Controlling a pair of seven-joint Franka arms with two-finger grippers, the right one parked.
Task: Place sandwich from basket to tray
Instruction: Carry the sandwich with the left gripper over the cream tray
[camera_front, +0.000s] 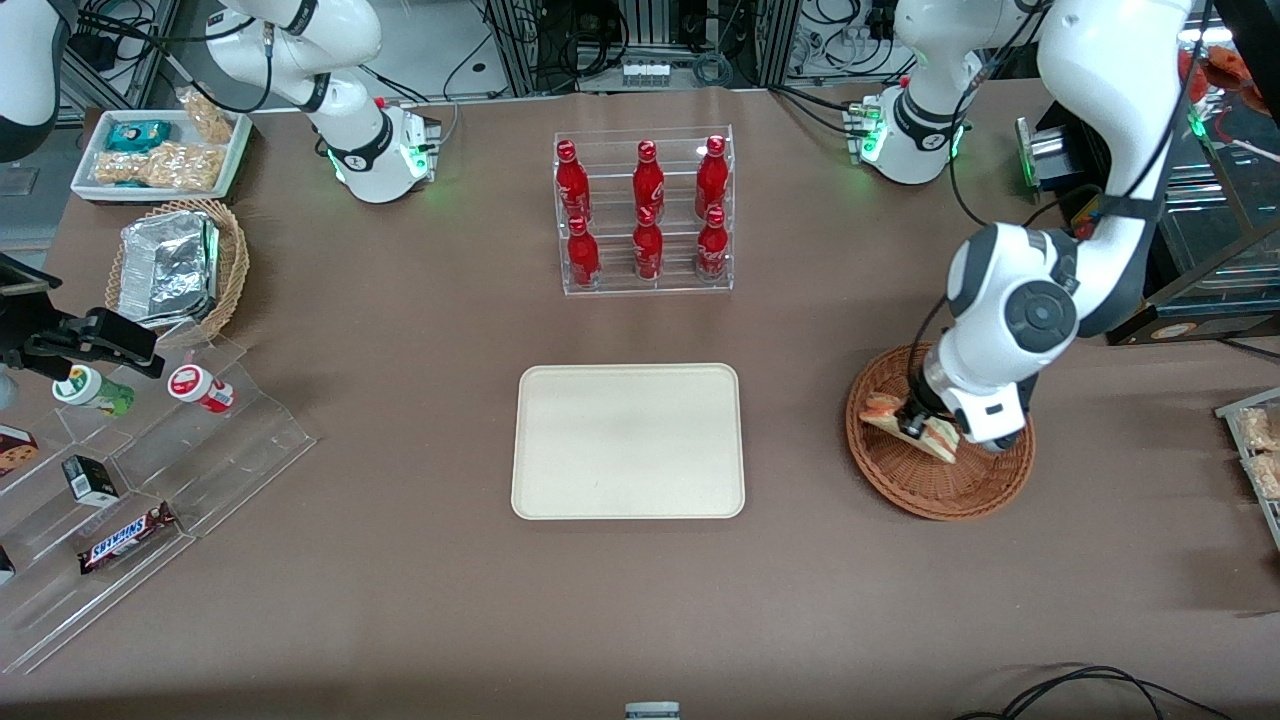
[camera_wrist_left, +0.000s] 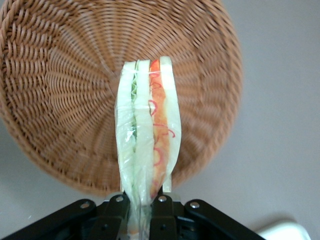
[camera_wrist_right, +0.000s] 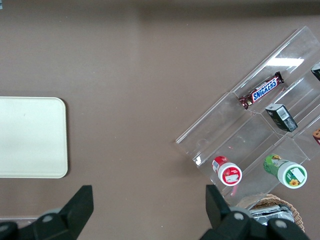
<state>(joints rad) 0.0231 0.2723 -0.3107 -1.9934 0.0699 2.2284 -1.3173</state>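
The left arm's gripper (camera_front: 925, 432) hangs over the reddish-brown woven basket (camera_front: 960, 490) toward the working arm's end of the table. It is shut on the wrapped sandwich (camera_front: 915, 425), a white wedge with orange-red and green layers. In the left wrist view the gripper (camera_wrist_left: 142, 200) pinches one end of the sandwich (camera_wrist_left: 147, 125), which hangs above the basket (camera_wrist_left: 65, 90). The cream-beige tray (camera_front: 628, 440) lies empty at the table's middle, and its corner shows in the right wrist view (camera_wrist_right: 30, 137).
A clear rack of red bottles (camera_front: 645, 210) stands farther from the front camera than the tray. Toward the parked arm's end are a clear stepped stand with snacks (camera_front: 130, 480), a tan wicker basket with foil containers (camera_front: 175, 265) and a white tray of snack packets (camera_front: 160, 150).
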